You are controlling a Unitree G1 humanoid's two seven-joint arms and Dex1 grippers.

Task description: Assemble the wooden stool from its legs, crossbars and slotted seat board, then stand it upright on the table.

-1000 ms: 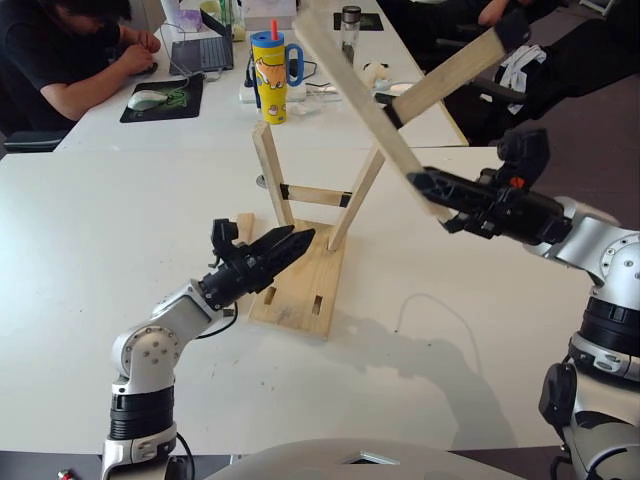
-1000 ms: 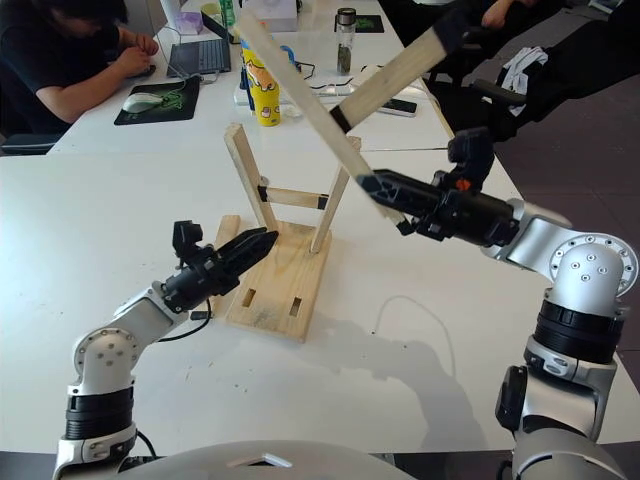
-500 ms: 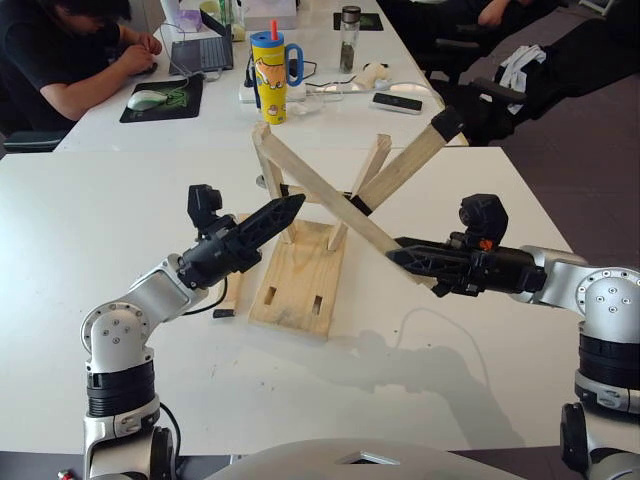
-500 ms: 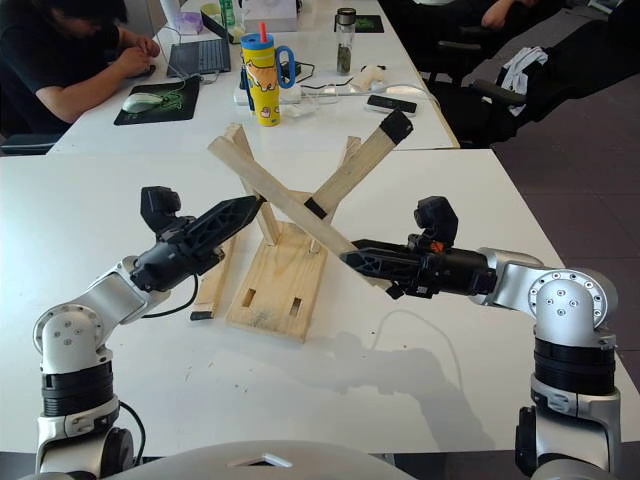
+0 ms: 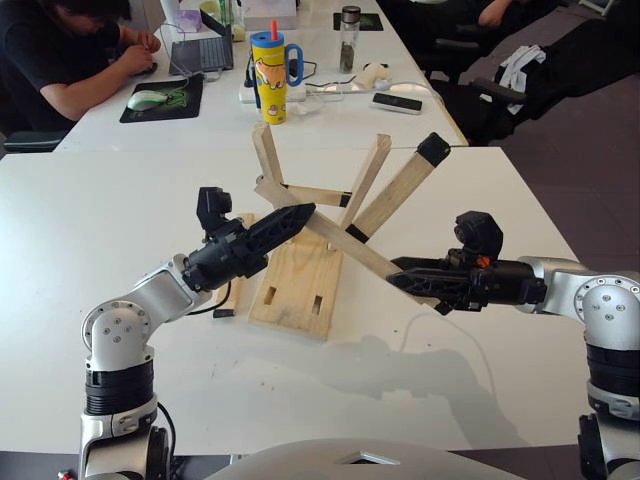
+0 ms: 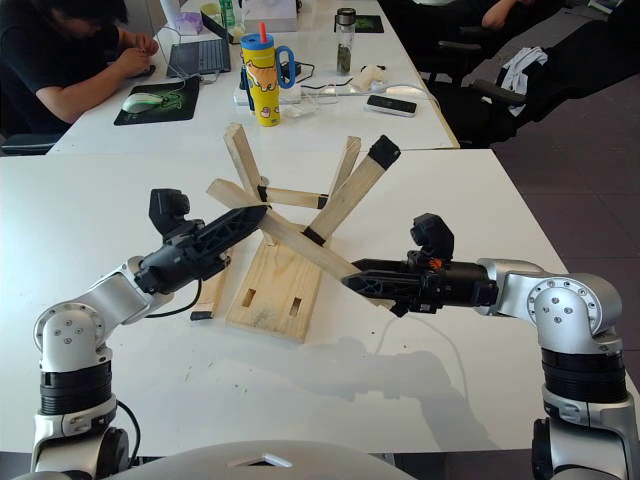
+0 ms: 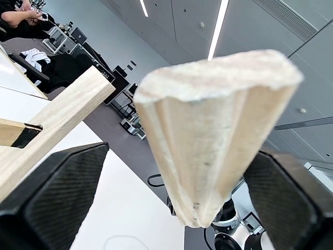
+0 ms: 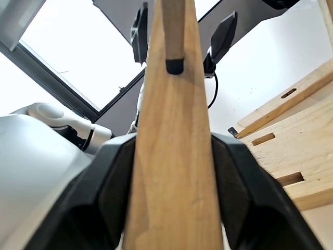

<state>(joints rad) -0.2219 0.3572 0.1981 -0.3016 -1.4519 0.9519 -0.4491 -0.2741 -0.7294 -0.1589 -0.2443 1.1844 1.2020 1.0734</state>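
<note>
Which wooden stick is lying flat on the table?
The short pale wooden stick beside the slotted seat board. The others stand in the board or are held up by the right gripper.

Pale wood seat board [image 5: 300, 285] and black-banded legs [image 5: 330, 235]; black left claw [image 5: 290, 218] and right claw [image 5: 400, 275]; white table [image 5: 80, 220].

arms [image 5: 118, 338]: silver-grey rounded joints | forearms [image 5: 512, 288]: black | right wrist [image 5: 470, 268]: orange mark [image 5: 481, 262] | left wrist [image 5: 205, 270]: black cable [image 5: 214, 308]

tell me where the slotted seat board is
Left eye view: the slotted seat board lies flat on the table, between the left gripper and the right gripper, beneath the leg frame the right gripper holds.
</note>
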